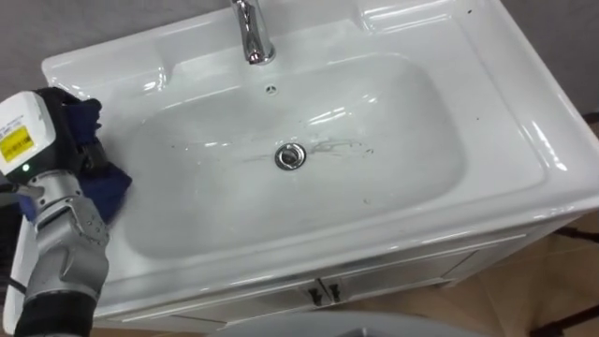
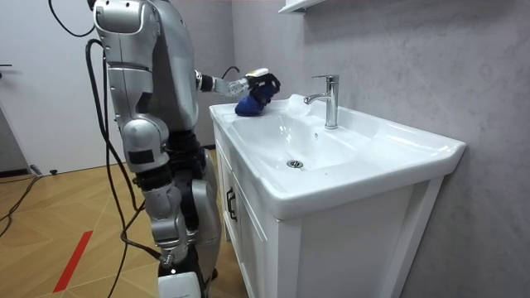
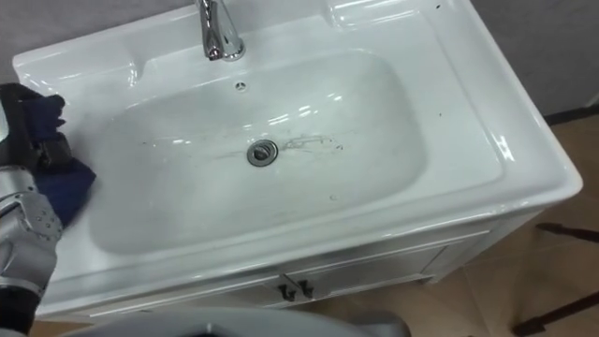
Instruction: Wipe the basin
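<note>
Nearest us, at lower left, our left hand (image 1: 77,139) has its fingers curled round a dark blue cloth (image 1: 110,190). The cloth sits bunched on the left edge of the white basin (image 1: 510,122), at about nine o'clock from the drain (image 1: 290,155). We judge the cloth soft, light and limp. A grip through its bunched middle suits it, and pressing down should make it drag well. Faint streaks lie at three o'clock of the drain, and the chrome tap (image 1: 251,36) stands at twelve. The glazed bowl looks hard and slippery. Below it is a white cabinet (image 2: 248,240), on a wood floor (image 2: 66,207) against a grey wall (image 2: 397,50).
</note>
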Controlling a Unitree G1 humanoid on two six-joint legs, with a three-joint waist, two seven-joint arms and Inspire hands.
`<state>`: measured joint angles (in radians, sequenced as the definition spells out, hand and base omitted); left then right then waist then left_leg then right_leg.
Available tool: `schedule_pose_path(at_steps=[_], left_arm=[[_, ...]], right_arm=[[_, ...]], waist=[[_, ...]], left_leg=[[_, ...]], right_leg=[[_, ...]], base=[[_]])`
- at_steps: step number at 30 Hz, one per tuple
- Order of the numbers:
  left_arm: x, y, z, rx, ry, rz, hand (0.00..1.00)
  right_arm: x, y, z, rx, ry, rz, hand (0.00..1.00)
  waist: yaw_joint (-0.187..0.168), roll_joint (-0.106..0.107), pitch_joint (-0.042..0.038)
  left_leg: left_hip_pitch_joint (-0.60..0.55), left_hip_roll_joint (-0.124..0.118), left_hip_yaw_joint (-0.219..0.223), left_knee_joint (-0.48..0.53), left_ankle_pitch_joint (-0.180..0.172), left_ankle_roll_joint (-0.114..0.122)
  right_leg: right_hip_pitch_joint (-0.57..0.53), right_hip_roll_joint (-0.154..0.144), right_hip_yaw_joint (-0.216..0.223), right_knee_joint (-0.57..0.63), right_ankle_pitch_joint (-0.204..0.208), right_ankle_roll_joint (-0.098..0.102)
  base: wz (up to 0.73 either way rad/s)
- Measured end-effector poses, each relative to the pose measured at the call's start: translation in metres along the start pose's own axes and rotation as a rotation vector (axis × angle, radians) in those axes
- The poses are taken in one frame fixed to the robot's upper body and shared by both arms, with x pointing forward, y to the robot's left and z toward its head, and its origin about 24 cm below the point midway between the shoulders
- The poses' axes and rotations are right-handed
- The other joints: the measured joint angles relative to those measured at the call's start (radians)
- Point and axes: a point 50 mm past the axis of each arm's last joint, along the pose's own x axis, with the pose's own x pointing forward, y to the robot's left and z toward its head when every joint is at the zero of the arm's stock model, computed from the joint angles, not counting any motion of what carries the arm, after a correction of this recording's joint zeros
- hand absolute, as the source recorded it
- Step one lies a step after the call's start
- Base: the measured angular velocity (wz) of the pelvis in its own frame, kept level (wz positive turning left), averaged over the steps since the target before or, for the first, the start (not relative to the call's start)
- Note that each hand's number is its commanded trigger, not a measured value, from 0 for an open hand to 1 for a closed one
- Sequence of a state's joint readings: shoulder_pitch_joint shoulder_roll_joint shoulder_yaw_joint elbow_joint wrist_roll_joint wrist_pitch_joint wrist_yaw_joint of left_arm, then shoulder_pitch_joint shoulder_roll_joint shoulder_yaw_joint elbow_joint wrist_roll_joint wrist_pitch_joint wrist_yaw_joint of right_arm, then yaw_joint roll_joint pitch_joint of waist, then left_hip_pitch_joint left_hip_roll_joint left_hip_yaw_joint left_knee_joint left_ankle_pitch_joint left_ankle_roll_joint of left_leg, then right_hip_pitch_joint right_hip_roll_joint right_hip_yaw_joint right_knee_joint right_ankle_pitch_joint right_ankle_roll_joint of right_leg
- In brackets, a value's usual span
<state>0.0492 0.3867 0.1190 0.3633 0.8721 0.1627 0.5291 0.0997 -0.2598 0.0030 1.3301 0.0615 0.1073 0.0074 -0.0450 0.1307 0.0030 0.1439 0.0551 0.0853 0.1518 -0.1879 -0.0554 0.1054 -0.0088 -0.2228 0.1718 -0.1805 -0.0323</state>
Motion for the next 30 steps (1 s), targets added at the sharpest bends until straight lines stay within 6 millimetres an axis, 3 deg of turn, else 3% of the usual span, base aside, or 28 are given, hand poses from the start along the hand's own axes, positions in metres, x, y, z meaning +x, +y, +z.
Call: schedule_pose_path(at_steps=[6, 19, 22, 24, 26, 30], left_arm=[[0.003, 0.003, -0.001, 0.093, -0.033, -0.006, 0.00], [0.002, 0.002, -0.001, 0.087, -0.027, -0.010, 0.00], [0.002, 0.001, -0.004, -0.003, 0.020, -0.028, 0.00], [0.001, -0.002, -0.006, -0.115, 0.075, -0.050, 0.00], [-0.001, -0.008, -0.009, -0.342, 0.199, -0.105, 0.00], [-0.009, -0.024, -0.008, -0.722, 0.378, -0.257, 0.00]], right_arm=[[0.000, -0.001, 0.000, 0.024, 0.002, 0.013, 0.00], [0.000, -0.002, 0.001, 0.025, -0.004, 0.016, 0.00], [0.000, -0.002, 0.002, 0.036, -0.005, 0.012, 0.00], [0.000, -0.001, 0.003, 0.054, -0.004, 0.014, 0.00], [0.000, 0.001, 0.007, 0.053, -0.007, 0.015, 0.00], [0.000, 0.002, 0.011, 0.099, -0.015, 0.008, 0.00]], waist=[[-0.003, -0.003, 0.0016], [-0.005, 0.001, -0.0003], [-0.006, -0.001, 0.0004], [-0.009, -0.008, 0.0048], [-0.012, -0.013, 0.0078], [-0.003, -0.015, 0.0060]], left_leg=[[0.006, 0.000, 0.003, -0.001, 0.000, 0.000], [0.008, 0.000, 0.002, -0.001, 0.000, 0.000], [0.010, 0.000, 0.002, -0.001, 0.000, 0.000], [0.009, 0.000, 0.004, -0.001, 0.000, 0.000], [0.009, 0.000, 0.008, 0.000, 0.000, 0.000], [0.007, 0.000, 0.013, 0.001, 0.000, 0.000]], right_leg=[[0.006, -0.001, 0.002, -0.001, 0.000, 0.000], [0.006, 0.000, 0.004, 0.000, 0.000, 0.000], [0.007, 0.000, 0.008, 0.001, 0.000, 0.000], [0.007, -0.001, 0.007, 0.001, 0.000, 0.000], [0.004, -0.002, 0.011, 0.001, 0.000, 0.000], [-0.004, 0.002, 0.015, -0.001, -0.001, 0.001]], base=[[0.00], [0.00], [-0.03], [0.00], [-0.02], [-0.01]])
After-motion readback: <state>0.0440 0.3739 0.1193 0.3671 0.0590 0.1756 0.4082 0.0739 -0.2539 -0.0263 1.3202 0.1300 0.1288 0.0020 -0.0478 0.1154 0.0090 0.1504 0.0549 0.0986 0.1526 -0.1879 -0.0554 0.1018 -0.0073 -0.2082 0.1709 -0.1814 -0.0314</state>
